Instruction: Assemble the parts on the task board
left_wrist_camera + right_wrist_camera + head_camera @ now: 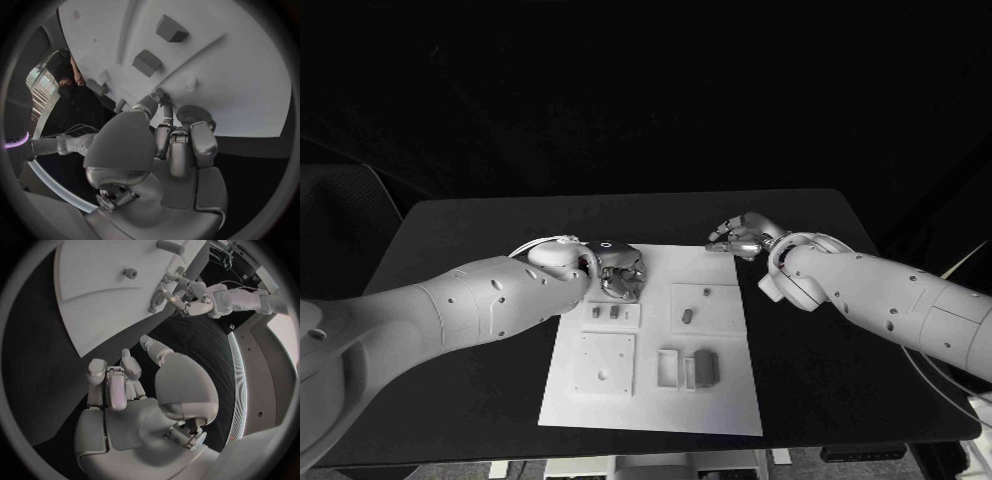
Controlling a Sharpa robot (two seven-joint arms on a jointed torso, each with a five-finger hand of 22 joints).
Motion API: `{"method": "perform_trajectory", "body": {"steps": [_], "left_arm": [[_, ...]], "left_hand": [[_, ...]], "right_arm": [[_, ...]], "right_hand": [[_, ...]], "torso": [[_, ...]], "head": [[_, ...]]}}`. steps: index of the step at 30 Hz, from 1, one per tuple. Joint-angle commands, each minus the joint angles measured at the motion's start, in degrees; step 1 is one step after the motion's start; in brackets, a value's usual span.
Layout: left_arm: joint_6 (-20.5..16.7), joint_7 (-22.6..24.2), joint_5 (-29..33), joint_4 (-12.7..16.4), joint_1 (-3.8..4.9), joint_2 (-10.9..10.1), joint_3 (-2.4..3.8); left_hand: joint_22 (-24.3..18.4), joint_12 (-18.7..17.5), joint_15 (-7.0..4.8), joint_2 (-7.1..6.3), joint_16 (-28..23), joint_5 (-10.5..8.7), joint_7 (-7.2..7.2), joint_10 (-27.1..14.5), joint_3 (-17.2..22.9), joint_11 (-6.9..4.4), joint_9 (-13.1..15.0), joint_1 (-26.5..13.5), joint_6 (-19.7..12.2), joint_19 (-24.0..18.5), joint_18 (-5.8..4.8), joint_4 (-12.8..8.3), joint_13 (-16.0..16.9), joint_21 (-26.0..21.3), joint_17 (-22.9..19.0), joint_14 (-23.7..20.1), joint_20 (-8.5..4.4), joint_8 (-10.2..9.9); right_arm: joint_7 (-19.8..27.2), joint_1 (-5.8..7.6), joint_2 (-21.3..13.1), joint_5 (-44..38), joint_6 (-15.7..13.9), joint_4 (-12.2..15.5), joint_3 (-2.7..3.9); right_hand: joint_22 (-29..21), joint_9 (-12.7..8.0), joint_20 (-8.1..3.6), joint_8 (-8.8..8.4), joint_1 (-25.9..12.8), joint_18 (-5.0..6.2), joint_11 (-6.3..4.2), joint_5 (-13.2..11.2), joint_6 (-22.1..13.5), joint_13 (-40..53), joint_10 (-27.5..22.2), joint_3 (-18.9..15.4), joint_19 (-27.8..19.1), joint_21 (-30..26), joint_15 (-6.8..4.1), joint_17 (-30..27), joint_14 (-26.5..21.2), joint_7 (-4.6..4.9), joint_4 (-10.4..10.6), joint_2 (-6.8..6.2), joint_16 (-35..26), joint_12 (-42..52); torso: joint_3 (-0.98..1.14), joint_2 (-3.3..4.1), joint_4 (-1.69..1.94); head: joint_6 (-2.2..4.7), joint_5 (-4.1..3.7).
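The white task board (661, 395) lies in the middle of the black table. On it are two small grey parts (604, 312) side by side, which also show as blocks (147, 62) in the left wrist view. There is also a lone grey part (688, 317), a short peg (705, 292), and a darker block (705, 367) beside a white frame (669, 369). My left hand (620, 275) hovers over the board's far left corner, fingers (178, 142) curled in, thumb and fingertip close together above the board; I see no part between them. My right hand (744, 238) sits off the board's far right corner, fingers (112, 385) curled, holding nothing.
A square white plate (606, 362) with small holes sits in the board's near left area. Bare black table (834, 390) surrounds the board on all sides. In the right wrist view my left hand (187, 295) appears across the board's far edge.
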Motion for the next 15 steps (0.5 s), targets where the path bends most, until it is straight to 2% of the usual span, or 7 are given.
{"method": "perform_trajectory", "body": {"steps": [1,15], "left_arm": [[0.61,-0.27,-0.19,-0.07,-0.04,-0.01,-0.01],[0.92,-0.51,-0.14,-0.31,-0.04,-0.11,-0.01]], "left_hand": [[0.06,0.01,0.12,-0.26,4.37,0.26,0.39,-0.38,0.13,0.08,-0.06,-0.34,0.2,-0.35,1.21,-0.06,0.07,8.26,16.19,12.03,-0.08,0.06],[0.26,-0.02,0.11,-1.16,4.24,0.22,0.86,-0.45,0.0,0.06,-0.43,-0.68,-0.58,-0.42,1.21,-0.1,0.12,8.23,15.98,11.87,-0.08,-0.52]], "right_arm": [[0.59,-0.01,0.02,-0.15,0.69,0.1,0.02],[0.59,-0.01,0.03,-0.15,0.79,0.16,0.02]], "right_hand": [[-0.09,-0.08,-0.02,0.26,-0.51,0.75,-0.13,0.24,0.71,-0.1,-0.33,0.33,0.38,3.38,-0.02,-0.01,-0.43,1.0,-0.13,-0.03,0.72,0.25],[-0.09,-0.08,-0.02,0.26,-0.53,0.75,-0.14,0.24,0.72,-0.1,-0.33,0.34,0.39,3.39,-0.02,0.06,-0.37,1.0,-0.14,-0.03,0.75,0.26]], "torso": [[-0.01,0.0,0.01],[0.0,-0.01,0.01]], "head": [[-0.03,0.01],[-0.12,0.05]]}}
